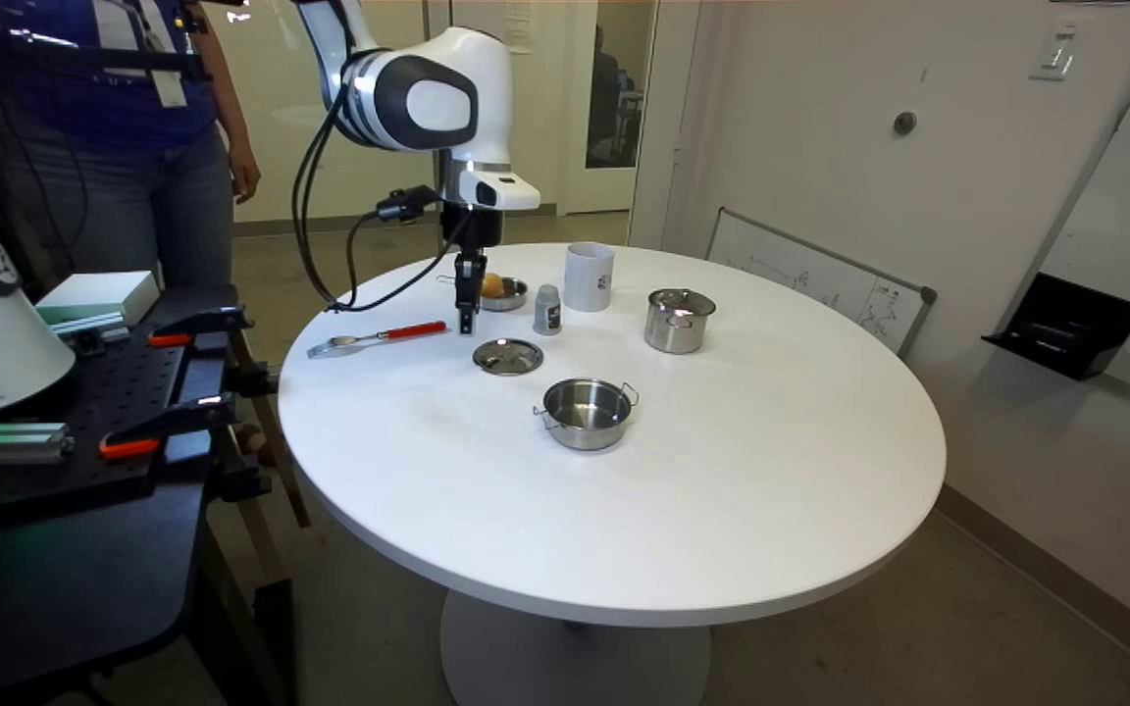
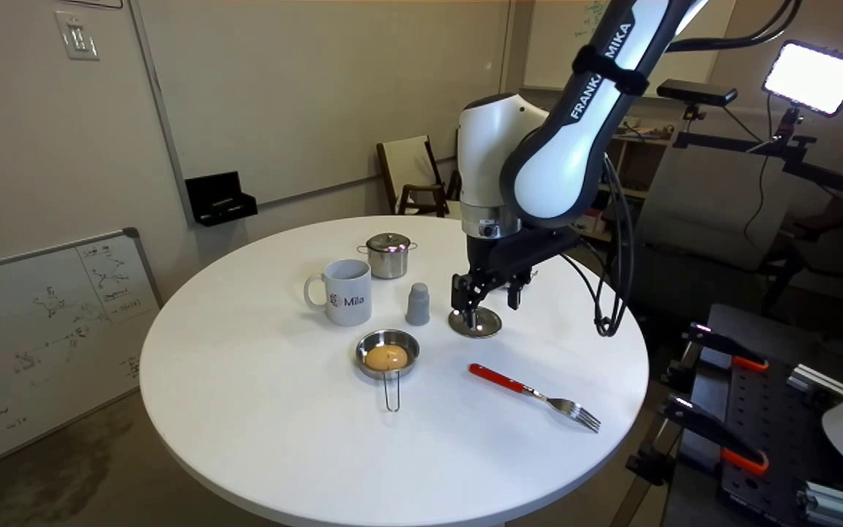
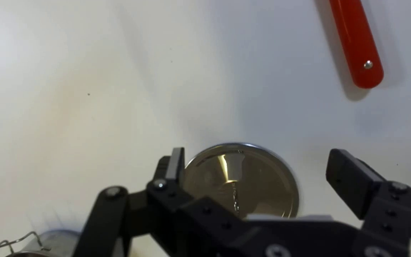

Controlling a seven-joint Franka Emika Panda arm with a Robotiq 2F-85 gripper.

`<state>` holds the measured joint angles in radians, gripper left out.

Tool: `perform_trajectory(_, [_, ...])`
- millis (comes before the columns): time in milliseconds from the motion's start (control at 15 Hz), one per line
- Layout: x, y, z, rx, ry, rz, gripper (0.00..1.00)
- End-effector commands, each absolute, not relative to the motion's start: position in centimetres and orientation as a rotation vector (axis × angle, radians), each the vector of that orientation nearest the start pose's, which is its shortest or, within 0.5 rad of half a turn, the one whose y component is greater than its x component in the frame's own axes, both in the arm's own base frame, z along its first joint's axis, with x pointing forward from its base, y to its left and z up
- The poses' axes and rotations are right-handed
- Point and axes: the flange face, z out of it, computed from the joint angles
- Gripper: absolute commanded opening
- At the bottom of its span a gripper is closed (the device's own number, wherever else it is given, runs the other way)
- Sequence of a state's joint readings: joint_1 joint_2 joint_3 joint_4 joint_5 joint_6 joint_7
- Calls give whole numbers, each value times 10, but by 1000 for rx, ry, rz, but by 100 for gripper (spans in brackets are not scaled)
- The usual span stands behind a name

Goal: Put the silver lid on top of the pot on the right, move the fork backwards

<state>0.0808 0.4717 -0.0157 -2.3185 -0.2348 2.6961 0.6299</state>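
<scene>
Your gripper (image 3: 256, 157) hangs spread, empty, near the lid (image 1: 508, 357); pot (image 1: 587, 429) uncovered, so capping and likely the fork (image 2: 515, 386) remain!

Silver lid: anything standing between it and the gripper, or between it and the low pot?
Nothing visible does: the wrist view shows no obstacle between the open gripper and the silver lid, and an exterior view shows none between the lid and the low pot.

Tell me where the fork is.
In an exterior view, the fork lies near the left edge of the table, with the loose lid to its right.
</scene>
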Motion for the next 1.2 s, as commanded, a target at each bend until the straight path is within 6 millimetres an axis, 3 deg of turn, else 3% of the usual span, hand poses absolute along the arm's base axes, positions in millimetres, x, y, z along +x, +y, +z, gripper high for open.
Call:
perform_trajectory(0, [519,27,126,-3172,599,22,100])
perform_trajectory(200, [529,23,127,-3164,596,-49,100])
perform_trajectory(733, [533,19,98,-3185,605,-23,100])
perform_trajectory(1133, [544,16,94,-3205,601,-75,100])
